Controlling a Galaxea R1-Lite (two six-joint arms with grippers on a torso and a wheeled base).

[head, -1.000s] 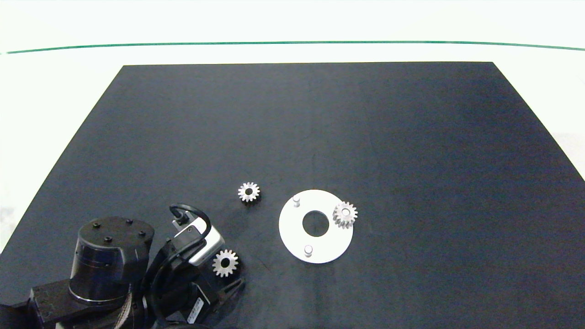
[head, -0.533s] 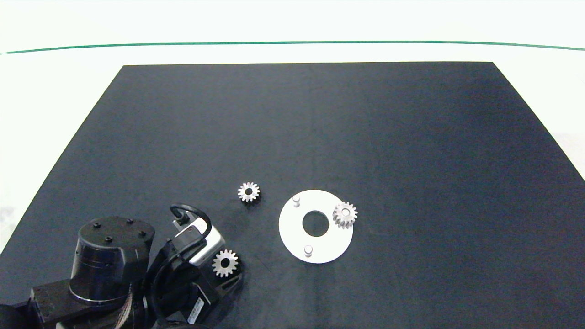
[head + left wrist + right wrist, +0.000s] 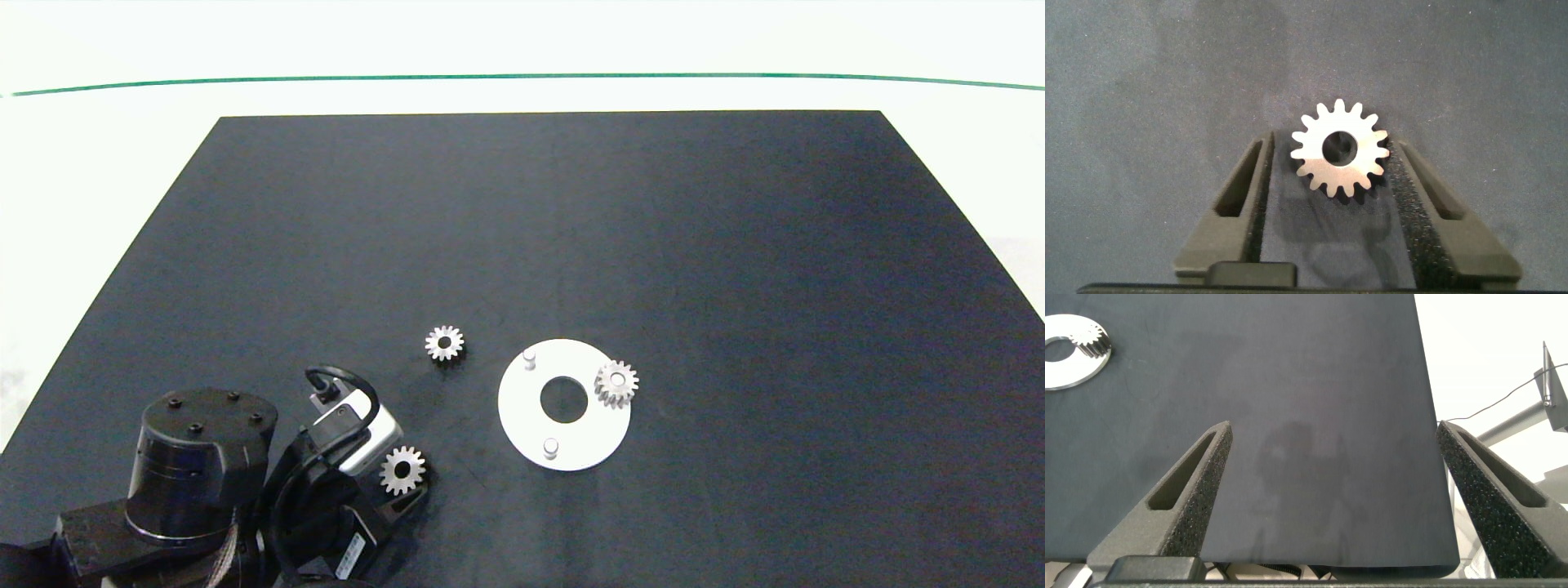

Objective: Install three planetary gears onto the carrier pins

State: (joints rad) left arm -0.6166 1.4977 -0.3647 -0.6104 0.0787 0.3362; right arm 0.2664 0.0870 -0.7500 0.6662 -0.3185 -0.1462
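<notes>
Since the earlier frame, the left claw (image 3: 1343,200) has narrowed about the near gear (image 3: 402,470), one pad touching, not clamped. Table (image 3: 735,245): disc (image 3: 526,408) carries one gear (image 3: 616,383); another (image 3: 444,343) lies loose. Right claw (image 3: 1331,498), seen only by its wrist camera, spread wide.

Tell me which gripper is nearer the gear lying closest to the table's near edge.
Left. The left gripper straddles that gear, one finger on either side, at the mat's near left. The right gripper hangs open at the table's near right, out of the head view.
</notes>
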